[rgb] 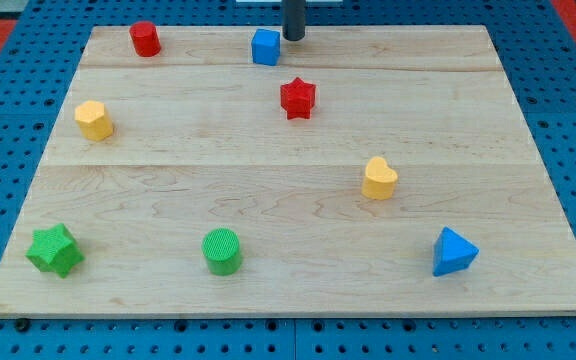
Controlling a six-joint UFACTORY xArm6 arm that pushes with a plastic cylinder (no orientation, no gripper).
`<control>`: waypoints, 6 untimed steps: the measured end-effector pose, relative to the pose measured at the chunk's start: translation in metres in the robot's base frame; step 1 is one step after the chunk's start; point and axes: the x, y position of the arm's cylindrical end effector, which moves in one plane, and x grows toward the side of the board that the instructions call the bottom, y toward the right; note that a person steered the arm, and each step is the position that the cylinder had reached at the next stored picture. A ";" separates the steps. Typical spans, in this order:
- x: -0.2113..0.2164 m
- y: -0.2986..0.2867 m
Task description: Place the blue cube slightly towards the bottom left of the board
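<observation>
The blue cube point(265, 47) sits near the view's top edge of the wooden board point(298, 290), a little left of centre. My tip point(294, 37) is the lower end of the dark rod that comes down from the view's top. It stands just to the right of the blue cube and slightly above it, with a small gap between them.
A red cylinder point(145, 39) at top left, a red star point(297, 98) below the cube, a yellow hexagonal block point(94, 120) at left, a yellow heart point(378, 178), a green star point(54, 250), a green cylinder point(222, 251), a blue triangle point(453, 252). Blue pegboard surrounds the board.
</observation>
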 end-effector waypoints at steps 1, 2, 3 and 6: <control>0.011 -0.016; 0.013 -0.050; 0.002 -0.056; 0.053 -0.107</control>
